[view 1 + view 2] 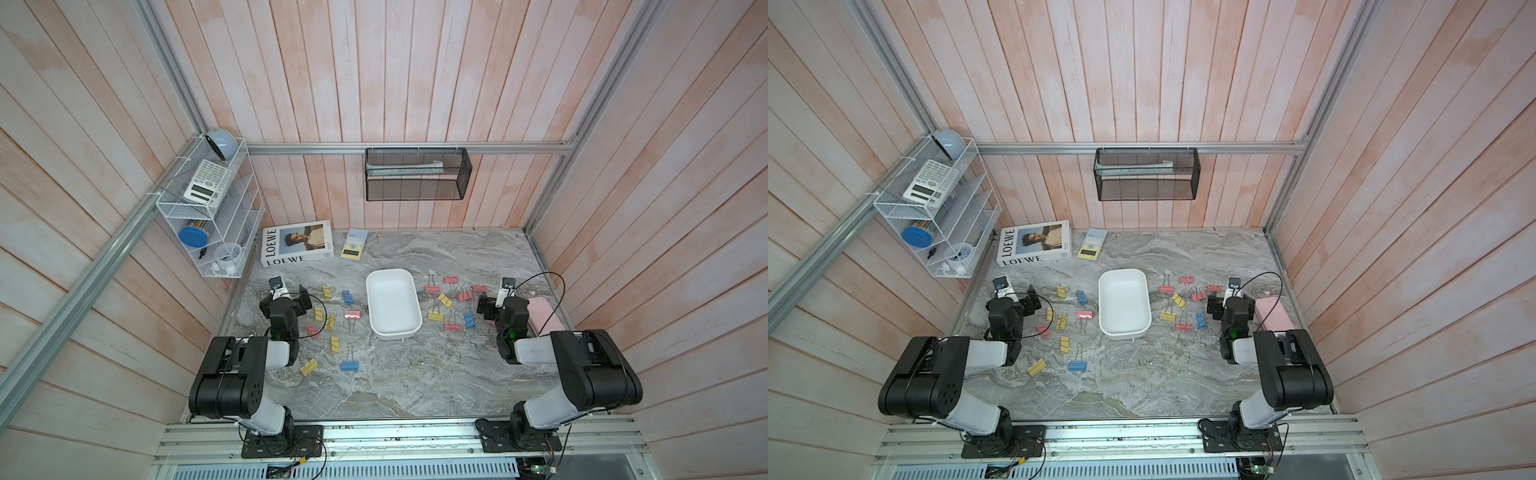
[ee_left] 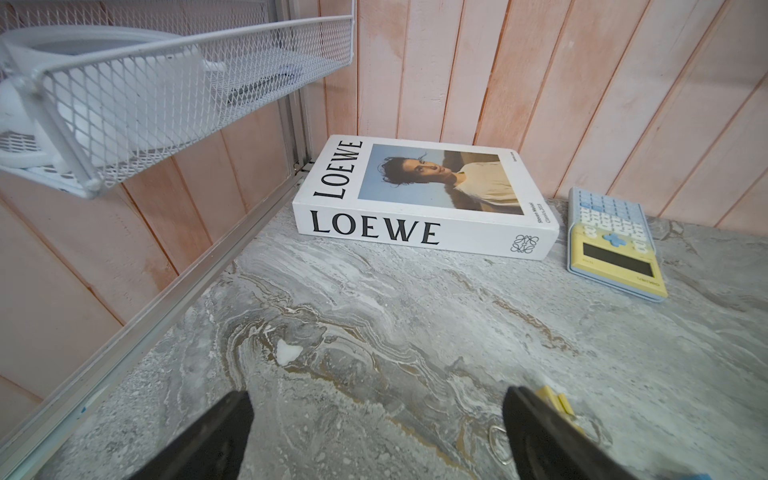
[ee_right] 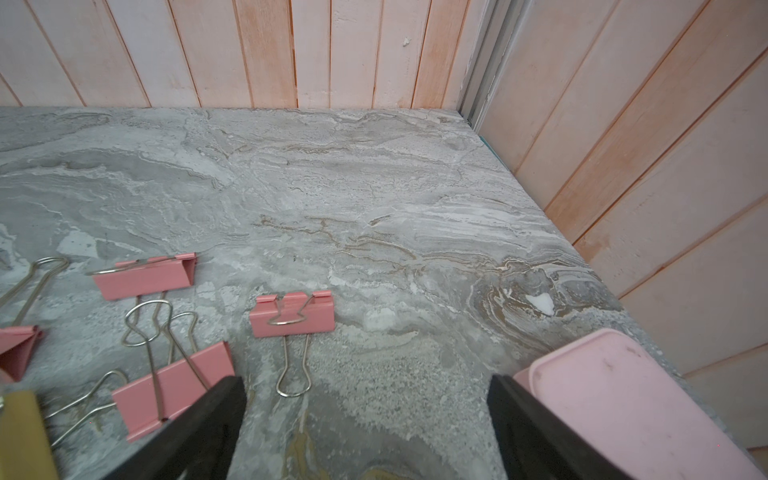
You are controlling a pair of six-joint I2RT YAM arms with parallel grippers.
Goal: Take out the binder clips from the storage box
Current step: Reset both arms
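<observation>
The white storage box [image 1: 392, 300] [image 1: 1124, 299] sits mid-table, and nothing shows inside it. Several pastel binder clips lie on the marble on both sides of it: a left group around a pink one [image 1: 352, 315] [image 1: 1084, 315] and a right group around a yellow one [image 1: 444, 300] [image 1: 1177, 300]. My left gripper [image 1: 287, 293] [image 1: 1016, 295] [image 2: 376, 399] hovers open over bare marble at the far left, with a yellow clip [image 2: 552, 398] just outside one finger. My right gripper [image 1: 500, 301] [image 1: 1229, 301] [image 3: 365, 384] is open and empty at the far right, with pink clips [image 3: 293, 318] in front of it.
A LOEWE book [image 1: 297, 243] [image 2: 415, 199] and a yellow-blue calculator [image 1: 354, 244] [image 2: 611, 245] lie at the back left. A white wire rack [image 1: 212, 208] [image 2: 166, 83] hangs on the left wall and a black mesh basket [image 1: 417, 174] on the back wall. A pink case [image 1: 544, 318] [image 3: 631, 395] lies beside the right gripper.
</observation>
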